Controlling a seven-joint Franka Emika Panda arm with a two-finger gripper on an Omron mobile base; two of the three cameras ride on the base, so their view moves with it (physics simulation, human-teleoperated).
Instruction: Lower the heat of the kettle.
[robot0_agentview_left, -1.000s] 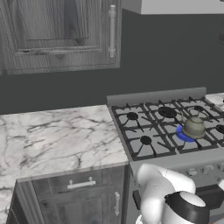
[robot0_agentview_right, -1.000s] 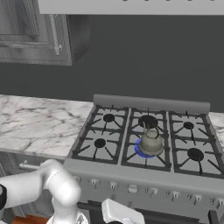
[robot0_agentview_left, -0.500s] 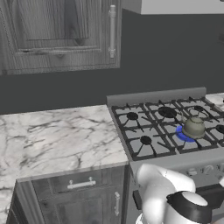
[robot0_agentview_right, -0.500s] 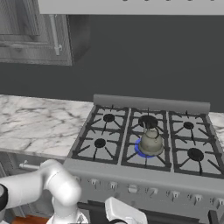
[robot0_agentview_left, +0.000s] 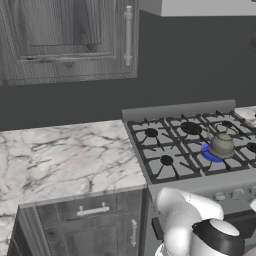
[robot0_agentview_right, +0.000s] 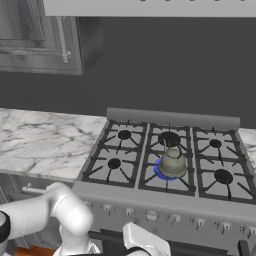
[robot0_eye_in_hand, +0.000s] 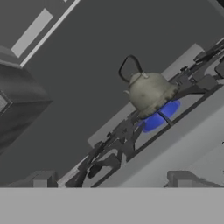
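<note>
The arm is tucked low in front of the stove (robot0_agentview_right: 165, 197), and I honestly can't tell if its gripper is open or closed. A row of knobs (robot0_agentview_right: 151, 215) lines the front panel. Further back, the kettle (robot0_agentview_right: 172, 162) sits on the front-middle burner over a blue flame (robot0_agentview_right: 161, 171). Biggest risk I see: grabbing a neighbouring knob, since they're packed close together.

Dull grey-olive kettle (robot0_agentview_right: 172, 163) w/ thin dark handle, sat over bright blue flame (robot0_agentview_right: 161, 171). Steel-grey stove (robot0_agentview_right: 165, 197) w/ black grates and burners, lighter grey knobs along front. White marble counter (robot0_agentview_left: 60, 165) w/ dark grey veining. Weathered dark grey wood-grain cabinets (robot0_agentview_left: 60, 40), silvery handles. Flat charcoal wall (robot0_agentview_right: 165, 65) behind. Pale grey hood (robot0_agentview_right: 150, 7) up top. White arm (robot0_agentview_right: 60, 215) w/ black joints.
</note>
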